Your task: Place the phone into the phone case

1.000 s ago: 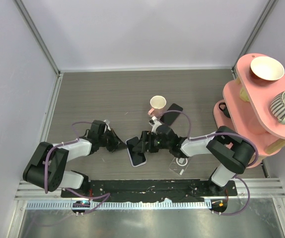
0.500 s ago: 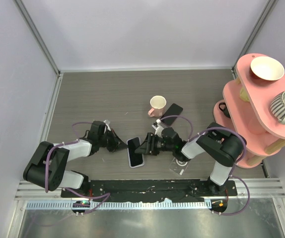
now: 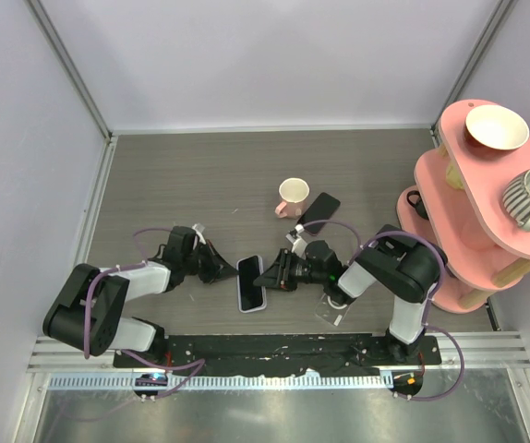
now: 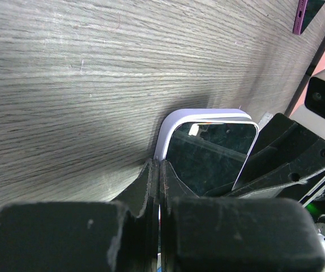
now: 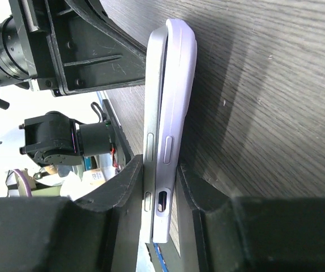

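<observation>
Phone between two grippers
The phone (image 3: 251, 284) lies only partly in the phone case (image 5: 179, 68), left gripper (image 3: 231, 274) at its left, right gripper (image 3: 267, 277) at its right, cup (image 3: 292, 195) and second phone (image 3: 319, 211) behind it.

You see the dark-screened phone (image 3: 251, 284) lying screen-up on the table (image 3: 200, 185), only partly in a pale lilac case (image 5: 179, 85), one side still standing out of the rim.

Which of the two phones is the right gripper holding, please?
The phone partly in the lilac case; the right gripper pinches its edge. The other phone, bare and dark, lies beside the cup.
</observation>
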